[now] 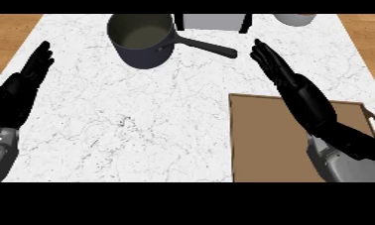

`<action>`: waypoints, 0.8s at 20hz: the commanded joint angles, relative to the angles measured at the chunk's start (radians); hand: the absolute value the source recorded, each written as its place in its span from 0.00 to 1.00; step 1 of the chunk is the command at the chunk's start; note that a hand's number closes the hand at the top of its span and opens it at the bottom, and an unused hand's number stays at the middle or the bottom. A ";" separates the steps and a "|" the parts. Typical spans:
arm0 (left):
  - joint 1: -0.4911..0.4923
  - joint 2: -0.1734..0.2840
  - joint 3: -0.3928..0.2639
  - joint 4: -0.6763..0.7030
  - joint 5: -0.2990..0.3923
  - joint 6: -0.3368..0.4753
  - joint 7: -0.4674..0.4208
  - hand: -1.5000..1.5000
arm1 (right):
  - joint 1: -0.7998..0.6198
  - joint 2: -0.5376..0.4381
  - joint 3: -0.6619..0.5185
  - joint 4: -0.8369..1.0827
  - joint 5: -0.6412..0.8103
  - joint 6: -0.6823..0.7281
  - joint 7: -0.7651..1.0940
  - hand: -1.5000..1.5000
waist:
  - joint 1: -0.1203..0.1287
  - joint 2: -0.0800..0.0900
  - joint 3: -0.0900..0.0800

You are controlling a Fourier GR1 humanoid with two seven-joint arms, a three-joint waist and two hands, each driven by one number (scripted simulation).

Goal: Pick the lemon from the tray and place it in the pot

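The right black hand [282, 73] extends up and leftward from its grey forearm [338, 162], fingers straight and held together, tips aimed toward the far left. It holds nothing. Hand and forearm overlie the flat brown rectangular tray [267, 140], which sits at the near right corner of the counter; the fingertips pass beyond the tray's far edge over bare surface.

The left black hand [29, 78] rests at the left edge of the white marble counter top [147, 120], fingers straight and pointing away from the robot, holding nothing.

The dark grey round metal pot [141, 39] stands upright near the far edge, left of centre, its mouth open upward and its inside dark olive-grey. Its long black handle [209, 47] points right and slightly toward the robot, ending just short of the right fingertips.

The lemon cannot be seen; the arm hides part of the tray.

A broad stretch of bare marble lies between the pot, the tray and the left hand. Wood flooring [18, 26] borders the counter on both sides. A grey box-like object [212, 21] and a pale round vessel [296, 19] are cut off by the far edge.
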 commanded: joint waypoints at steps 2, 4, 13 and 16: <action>0.068 -0.089 -0.019 -0.052 0.076 -0.037 0.001 0.50 | 0.055 -0.120 -0.092 0.091 0.002 0.102 -0.105 0.00 | -0.030 0.030 0.024; 0.096 -0.158 -0.068 -0.074 0.150 -0.091 0.027 0.50 | 0.058 -0.218 -0.183 0.174 -0.014 0.146 -0.134 0.00 | -0.032 0.034 0.025; 0.084 -0.301 -0.182 -0.144 0.225 -0.089 0.164 0.50 | 0.171 -0.430 -0.162 0.545 0.420 -0.044 -0.234 0.00 | -0.027 0.036 0.026; 0.144 -0.265 -0.158 -0.143 0.243 -0.155 0.124 0.50 | 0.165 -0.511 -0.156 0.531 0.466 0.004 -0.256 0.00 | -0.032 0.031 0.023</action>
